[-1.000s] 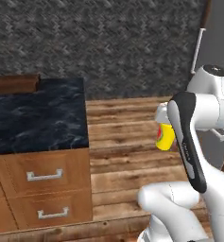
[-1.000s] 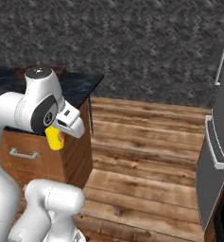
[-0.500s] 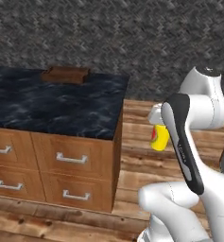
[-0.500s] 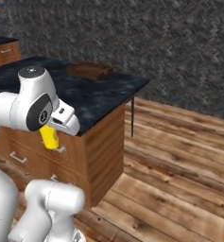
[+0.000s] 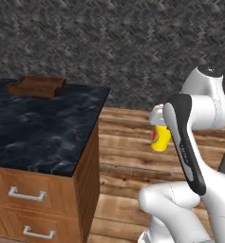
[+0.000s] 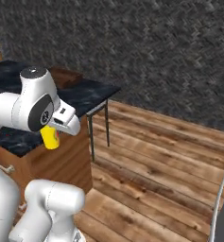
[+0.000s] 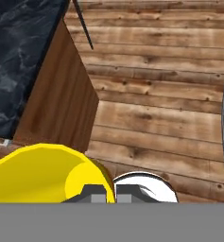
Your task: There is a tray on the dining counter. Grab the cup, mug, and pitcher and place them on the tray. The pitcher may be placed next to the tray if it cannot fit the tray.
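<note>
The end effector point(image 5: 157, 124) is pinched on the rim of the yellow cup point(image 5: 160, 138), which hangs under the white hand out over the wooden floor point(image 5: 128, 142), clear of the island. From the right base view the cup point(image 6: 50, 137) shows tucked beneath the hand, with its lower part seen against the brown side of the island. In the hand view the open mouth of the cup point(image 7: 42, 175) sits at the bottom, with the two finger tips point(image 7: 98, 194) pressed close together on its rim.

The dark veined tabletop point(image 5: 38, 128) lies to the left of the arm, and the brown wooden tray point(image 5: 36, 86) rests on it near its far edge, well apart from the cup. In the right base view the tray point(image 6: 66, 75) is partly hidden behind the robot's wrist.

Compared with half a second ago the whole scene has slid: the base has driven on, so in the left base view the island now sits further left and closer, with only its right-hand corner and two drawer fronts point(image 5: 26, 194) showing, and the tray has shifted toward the left of the picture. The arm keeps the same folded pose, and the cup has stayed in the same grip at the same height beside the forearm.
</note>
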